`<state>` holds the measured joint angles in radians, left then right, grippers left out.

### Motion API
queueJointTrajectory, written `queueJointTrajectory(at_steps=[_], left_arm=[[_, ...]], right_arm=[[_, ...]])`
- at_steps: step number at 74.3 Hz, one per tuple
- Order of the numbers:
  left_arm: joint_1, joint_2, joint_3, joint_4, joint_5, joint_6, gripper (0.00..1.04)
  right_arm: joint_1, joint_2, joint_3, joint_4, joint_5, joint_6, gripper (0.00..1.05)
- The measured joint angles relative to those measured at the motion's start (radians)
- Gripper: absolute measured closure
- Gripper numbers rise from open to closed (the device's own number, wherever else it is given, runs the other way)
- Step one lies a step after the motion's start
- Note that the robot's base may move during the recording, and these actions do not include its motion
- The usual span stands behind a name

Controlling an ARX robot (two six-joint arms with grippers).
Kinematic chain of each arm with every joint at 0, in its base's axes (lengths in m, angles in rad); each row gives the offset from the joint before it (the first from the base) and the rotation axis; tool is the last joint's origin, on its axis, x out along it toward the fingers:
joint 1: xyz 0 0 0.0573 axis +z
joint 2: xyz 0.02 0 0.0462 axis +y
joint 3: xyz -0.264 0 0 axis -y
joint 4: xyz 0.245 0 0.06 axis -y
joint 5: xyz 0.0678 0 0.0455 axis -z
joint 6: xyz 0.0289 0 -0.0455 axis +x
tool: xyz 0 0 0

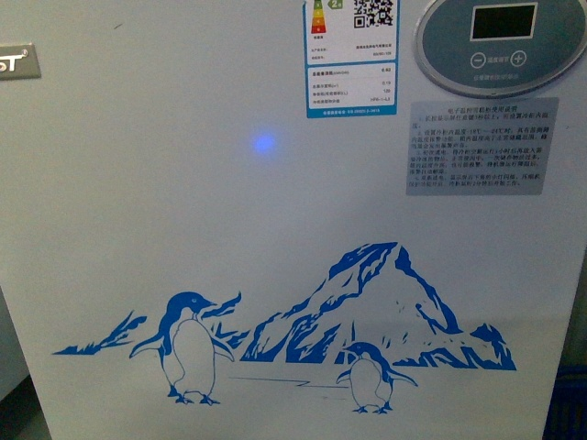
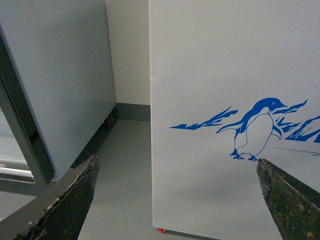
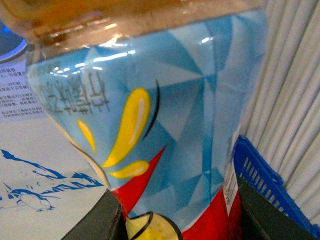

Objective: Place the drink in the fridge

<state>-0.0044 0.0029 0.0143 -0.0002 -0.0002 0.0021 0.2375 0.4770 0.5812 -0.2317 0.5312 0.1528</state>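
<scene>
The fridge (image 1: pixel 183 183) fills the front view: a white front wall with a blue penguin-and-mountain picture and a control panel (image 1: pixel 500 46) at top right. No arm shows there. In the left wrist view my left gripper (image 2: pixel 177 200) stands open, its dark fingers (image 2: pixel 65 200) spread wide before the fridge (image 2: pixel 225 65) near its lower corner. In the right wrist view my right gripper (image 3: pixel 175 220) is shut on the drink (image 3: pixel 165 125), a clear bottle of amber liquid with a blue, yellow and red label. The fridge (image 3: pixel 35 165) lies behind it.
A tall grey-white cabinet (image 2: pixel 60 75) stands beside the fridge, with a strip of grey floor (image 2: pixel 120 175) between them. A blue plastic crate (image 3: pixel 260 170) and white ribbed curtain or blind (image 3: pixel 295 100) lie on the drink's other side.
</scene>
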Motion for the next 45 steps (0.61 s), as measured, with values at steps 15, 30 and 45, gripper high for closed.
queueJointTrajectory(at_steps=[15, 30, 45], left_arm=[[0.000, 0.000, 0.000, 0.000, 0.000, 0.000, 0.08], [0.000, 0.000, 0.000, 0.000, 0.000, 0.000, 0.08], [0.000, 0.000, 0.000, 0.000, 0.000, 0.000, 0.08]], right_arm=[[-0.013, -0.056, 0.002, 0.002, -0.024, 0.002, 0.64], [-0.135, -0.073, 0.002, 0.041, -0.123, -0.001, 0.64], [-0.240, -0.080, -0.008, 0.048, -0.229, 0.005, 0.64]])
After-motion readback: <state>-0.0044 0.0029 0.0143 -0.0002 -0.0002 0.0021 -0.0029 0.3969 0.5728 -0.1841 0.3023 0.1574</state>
